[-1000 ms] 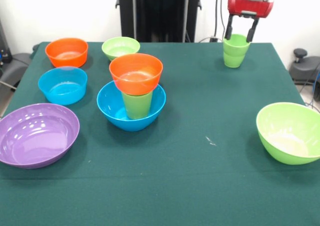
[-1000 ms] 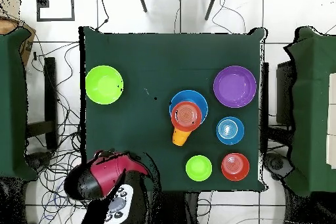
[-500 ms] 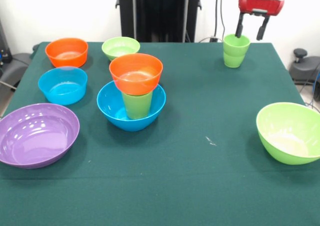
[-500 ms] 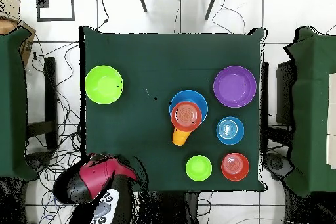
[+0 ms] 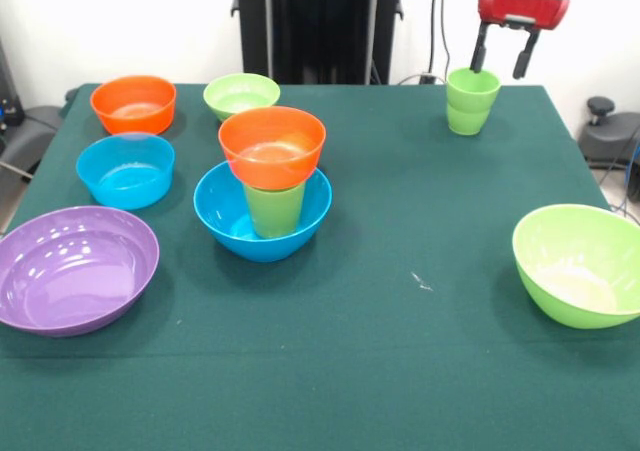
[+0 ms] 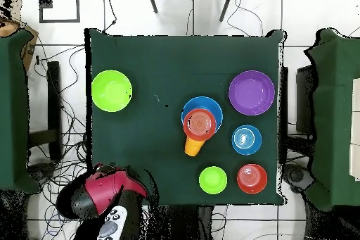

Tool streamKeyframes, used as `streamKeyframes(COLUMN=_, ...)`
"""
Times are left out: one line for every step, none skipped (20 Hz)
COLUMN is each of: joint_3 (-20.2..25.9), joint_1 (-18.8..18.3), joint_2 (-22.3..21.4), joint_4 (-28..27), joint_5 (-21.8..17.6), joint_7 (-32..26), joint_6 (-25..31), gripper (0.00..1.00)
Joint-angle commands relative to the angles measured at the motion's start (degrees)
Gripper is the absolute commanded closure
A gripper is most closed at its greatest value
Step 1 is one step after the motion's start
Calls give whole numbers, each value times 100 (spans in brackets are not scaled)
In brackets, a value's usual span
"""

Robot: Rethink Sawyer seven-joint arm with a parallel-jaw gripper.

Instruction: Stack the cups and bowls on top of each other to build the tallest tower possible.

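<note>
The robot's gripper (image 5: 501,67) hangs with its two fingers spread apart and empty just above the green cups (image 5: 471,101), a nested pair standing upright near the far right corner of the green table (image 5: 400,351); the finger tips are off to the right, only the left one over the rim, without touching it. Well apart to the left stands the tower (image 5: 267,181): a blue bowl (image 5: 225,216) holding a green cup (image 5: 274,209) with an orange bowl (image 5: 272,146) on top. Around it sit a purple bowl (image 5: 72,268), a light blue bowl (image 5: 125,170), a second orange bowl (image 5: 133,103), a small lime bowl (image 5: 241,95) and a large lime bowl (image 5: 578,264).
</note>
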Motion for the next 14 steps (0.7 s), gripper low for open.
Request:
streamKeyframes(joint_3=118, joint_1=-47, joint_2=450, joint_4=0, joint_5=192, joint_7=755, joint_6=96, gripper=0)
streamKeyframes(joint_3=96, joint_1=-51, joint_2=486, joint_4=6, joint_5=176, joint_7=748, joint_6=77, gripper=0)
streamKeyframes(joint_3=56, joint_1=-41, joint_2=540, joint_4=8, joint_5=156, joint_7=755, joint_6=30, gripper=0)
streamKeyframes(joint_3=29, joint_1=-41, joint_2=609, joint_4=-4, joint_5=133, joint_7=746, joint_6=6, gripper=0)
streamKeyframes(joint_3=-2, joint_1=-28, joint_2=667, joint_4=-4, joint_5=122, joint_7=758, joint_6=-43, gripper=0)
streamKeyframes(joint_3=-31, joint_1=-4, joint_2=728, joint_4=-10, joint_5=118, joint_7=771, joint_6=-71, gripper=0)
streamKeyframes(joint_3=-61, joint_1=43, joint_2=783, joint_4=-23, joint_5=140, joint_7=809, joint_6=-84, gripper=0)
streamKeyframes(joint_3=-108, joint_1=98, joint_2=851, joint_4=-42, joint_5=200, joint_7=890, joint_6=-96, gripper=0)
streamKeyframes(joint_3=-139, joint_1=147, joint_2=904, joint_4=-57, joint_5=258, joint_7=962, joint_6=-113, gripper=0)
streamKeyframes(joint_3=-156, joint_1=194, joint_2=934, joint_4=-62, joint_5=315, joint_7=1028, joint_6=-129, gripper=0)
streamKeyframes(joint_3=-163, joint_1=220, joint_2=964, joint_4=-78, joint_5=372, joint_7=1071, joint_6=-143, gripper=0)
streamKeyframes(joint_3=-166, joint_1=240, joint_2=982, joint_4=-104, joint_5=419, joint_7=1093, joint_6=-119, gripper=0)
streamKeyframes(joint_3=-163, joint_1=267, joint_2=978, joint_4=-111, joint_5=466, joint_7=1096, joint_6=-111, gripper=0)
streamKeyframes(joint_3=-160, joint_1=291, joint_2=972, joint_4=-125, joint_5=498, joint_7=1101, joint_6=-84, gripper=0)
